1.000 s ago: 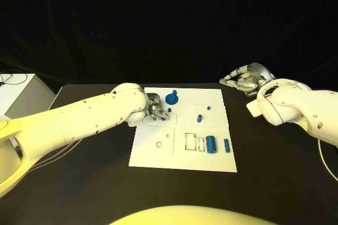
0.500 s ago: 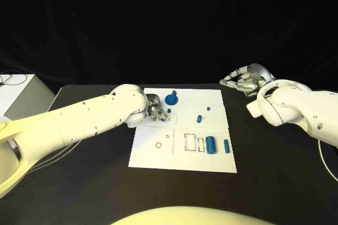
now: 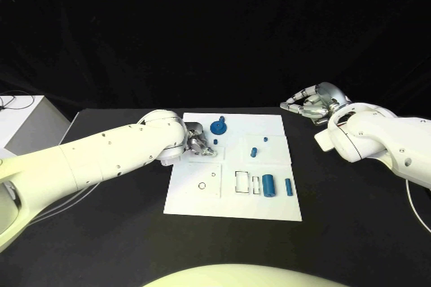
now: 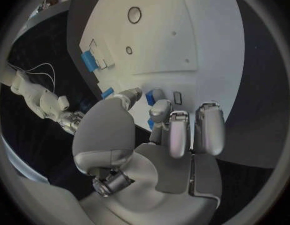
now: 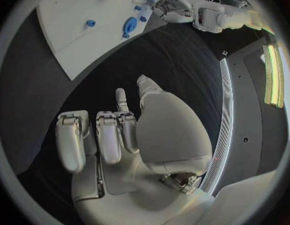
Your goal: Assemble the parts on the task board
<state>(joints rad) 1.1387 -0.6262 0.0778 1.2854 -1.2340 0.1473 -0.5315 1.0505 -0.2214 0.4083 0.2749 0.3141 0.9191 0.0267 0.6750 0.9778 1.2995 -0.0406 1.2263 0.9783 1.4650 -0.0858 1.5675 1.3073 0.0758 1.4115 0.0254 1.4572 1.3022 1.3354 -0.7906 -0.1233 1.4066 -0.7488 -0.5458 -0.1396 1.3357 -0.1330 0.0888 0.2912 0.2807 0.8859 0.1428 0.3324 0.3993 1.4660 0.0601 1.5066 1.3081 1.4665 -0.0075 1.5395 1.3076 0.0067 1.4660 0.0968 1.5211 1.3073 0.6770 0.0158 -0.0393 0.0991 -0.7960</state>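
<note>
Risking a dropped or skewed piece at the far left of the task board (image 3: 235, 206): working the left hand (image 3: 199, 144) there with fingers (image 4: 180, 135) curled close together, right beside a small blue peg (image 4: 151, 97). Not showing whether actually pinching it, so cannot tell. Being tiny, smooth, hard-looking plastic, likely slipping off polished metal fingertips or rolling across the flat matte white plate. Also risking a nudge to the round, knobbed blue part (image 3: 219, 124) standing just beyond. Lying at the board's near right: a stout blue cylinder (image 3: 270, 183) and a thinner blue rod (image 3: 289, 186), beside outlined rectangular slots (image 3: 243, 181). Holding the right hand (image 3: 310, 103) off the board over the black tabletop (image 3: 359, 225) at far right, fingers drawn in together, gripping nothing.
</note>
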